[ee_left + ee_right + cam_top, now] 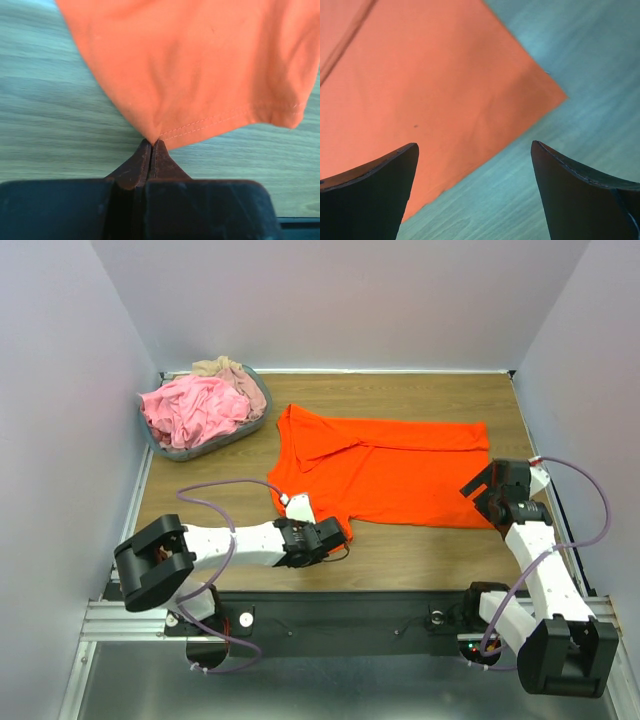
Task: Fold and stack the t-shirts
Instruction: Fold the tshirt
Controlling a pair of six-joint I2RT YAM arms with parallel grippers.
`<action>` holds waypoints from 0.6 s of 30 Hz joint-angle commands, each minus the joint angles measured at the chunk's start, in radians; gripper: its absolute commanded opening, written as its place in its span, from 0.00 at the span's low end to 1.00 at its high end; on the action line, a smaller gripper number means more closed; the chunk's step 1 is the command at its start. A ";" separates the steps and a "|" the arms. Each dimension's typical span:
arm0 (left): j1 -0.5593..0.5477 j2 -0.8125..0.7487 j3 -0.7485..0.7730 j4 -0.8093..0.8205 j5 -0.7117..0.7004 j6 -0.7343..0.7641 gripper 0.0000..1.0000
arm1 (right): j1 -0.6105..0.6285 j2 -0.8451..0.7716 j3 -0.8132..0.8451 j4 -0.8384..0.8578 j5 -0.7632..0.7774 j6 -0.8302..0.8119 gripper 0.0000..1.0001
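Orange-red cotton: one t-shirt [385,470] is spread on the wooden table [420,555], near its centre. In the top view the collar end lies toward 9 o'clock and the bottom hem toward 3 o'clock. A fold line is noted along its 12 o'clock side.

Left gripper [335,533]: recorded at 7 o'clock of the shirt, lying low over the table. In the left wrist view its fingertips [159,147] are pressed together on a stitched sleeve hem. The cloth [200,65] is drawn to a point where it is pinched.

Right gripper [482,496]: recorded at 4 o'clock of the shirt, at the hem corner. In the right wrist view the fingers [370,190] are spread wide, nothing held between them. The shirt corner [410,85] is seen past them, flat on the wood. Contact with the cloth cannot be told.

A grey oval basket [165,447] is placed at 10 o'clock on the table, close beside the orange-red shirt. A crumpled pink t-shirt [195,408] is heaped in it. A beige t-shirt [225,367] is bunched at its 12 o'clock side, touching the pink one.
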 commanded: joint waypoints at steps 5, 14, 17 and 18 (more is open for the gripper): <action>0.032 -0.144 0.011 -0.078 -0.091 0.079 0.00 | -0.008 -0.018 -0.056 -0.101 0.117 0.249 1.00; 0.033 -0.237 -0.056 0.114 0.009 0.179 0.00 | -0.008 0.050 -0.111 -0.026 0.116 0.293 0.95; 0.032 -0.247 -0.053 0.122 0.002 0.179 0.00 | -0.008 0.083 -0.159 0.063 0.077 0.288 0.88; 0.032 -0.251 -0.050 0.116 -0.002 0.176 0.00 | -0.008 0.096 -0.167 0.077 0.059 0.289 0.86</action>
